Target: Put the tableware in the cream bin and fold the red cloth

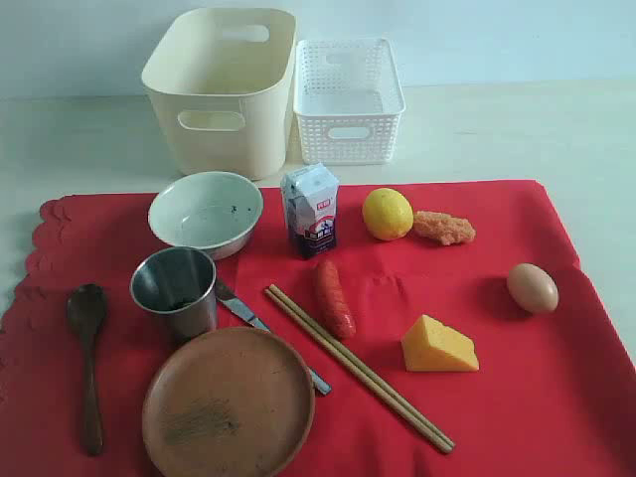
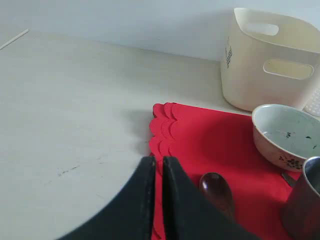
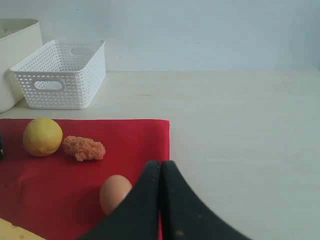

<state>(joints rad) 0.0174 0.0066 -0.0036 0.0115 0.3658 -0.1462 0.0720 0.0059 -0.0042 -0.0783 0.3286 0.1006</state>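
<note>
Nothing put away yet: one red cloth [image 1: 556,397] lies flat and unfolded on the worktop [image 1: 497,129]; one cream bin [image 1: 224,109] stands empty just behind it; on the cloth wait one brown plate [image 1: 227,402], one bowl [image 1: 205,211], one steel cup [image 1: 175,288], one pair of chopsticks [image 1: 358,368], one spoon [image 1: 87,348] and one knife [image 1: 243,310]; the left pincer [image 2: 158,161] and right pincer [image 3: 161,164] hang pressed narrow, holding nothing.

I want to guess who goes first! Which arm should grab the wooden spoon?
Probably left. The left pincer hangs beside the dark wooden spoon; the right pincer is by the egg, across the red cloth.
</note>
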